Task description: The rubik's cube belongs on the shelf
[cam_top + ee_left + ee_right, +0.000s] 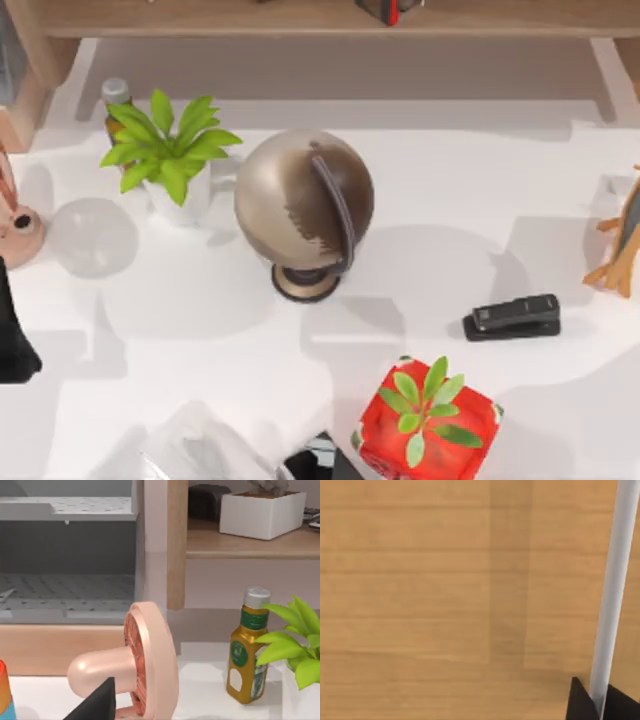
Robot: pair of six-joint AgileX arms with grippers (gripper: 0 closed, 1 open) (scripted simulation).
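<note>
The shelf is a light-tan wooden plank running across the far edge of the table. On it, at the top view's upper edge, sits a small dark thing with a red face. It is mostly cut off and looks like the rubik's cube, though I cannot be sure. My right gripper hovers over the plank floor, with two dark fingertips either side of a white bar. My left arm is parked at the table's left edge, and a dark tip of its gripper shows near a pink desk fan.
A brown globe stands mid-table. A potted plant and a yellow bottle are at the back left. A black stapler lies at the right, and a red patterned box with green leaves sits at the front.
</note>
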